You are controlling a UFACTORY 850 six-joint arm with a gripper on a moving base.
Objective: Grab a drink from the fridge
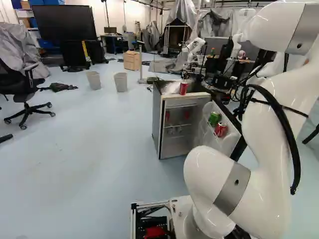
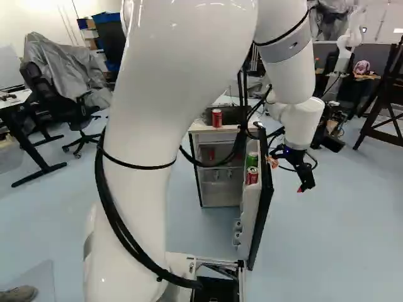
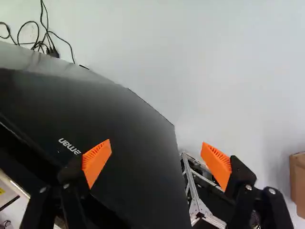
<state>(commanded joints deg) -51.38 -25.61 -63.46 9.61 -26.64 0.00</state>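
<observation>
Left base view leaves me guessing at the black two-fingered gripper (image 2: pixel 301 186), since the bulky white arm (image 1: pixel 271 129) fills that side and its upper part is cut off. From the other side, black cables (image 2: pixel 217 162) cross the small fridge (image 1: pixel 158 130), and the red shapes inside it are hard to make out.

The jaws stand wide apart, orange ribbed pads (image 3: pixel 96 161) facing each other, with nothing gripped; one pad shows over the fridge's black open door (image 3: pixel 119 124), though whether it touches I can't tell.

As for drinks, a green metal can (image 1: pixel 215 118) and a red metal can (image 1: pixel 221 130) sit in the door's rack, on the far side of the door from the jaws. Another red can (image 2: pixel 216 117) stands upright on the fridge top, also across the door from the jaws and farther off.
</observation>
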